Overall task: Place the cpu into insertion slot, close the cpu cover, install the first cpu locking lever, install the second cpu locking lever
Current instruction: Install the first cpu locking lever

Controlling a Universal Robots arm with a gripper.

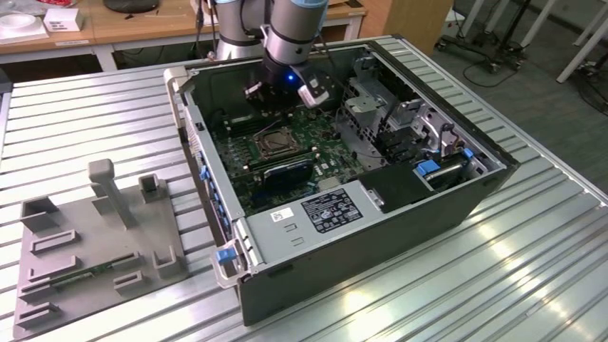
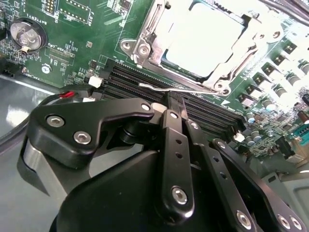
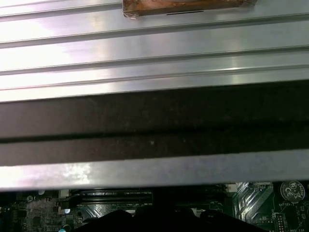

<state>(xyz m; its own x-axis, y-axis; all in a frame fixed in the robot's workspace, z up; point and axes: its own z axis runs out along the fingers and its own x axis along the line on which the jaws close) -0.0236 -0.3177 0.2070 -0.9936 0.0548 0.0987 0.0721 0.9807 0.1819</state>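
Open computer case lies on its side on the ribbed metal table. A grey fixture sits at about 8 o'clock from it in the exterior view. The arm reaches into the case from 12 o'clock. The insertion slot is on the green motherboard, at about 6 o'clock from the wrist. Second wrist view: cpu is seated in the slot, its silver top showing through the window of the cpu cover, which lies flat over it. Gripper: jaws pressed together, tips right at the thin wire locking lever that runs along the socket edge beside the black memory slots. The wire is not caught between the tips. Coin cell lies well apart from the socket.
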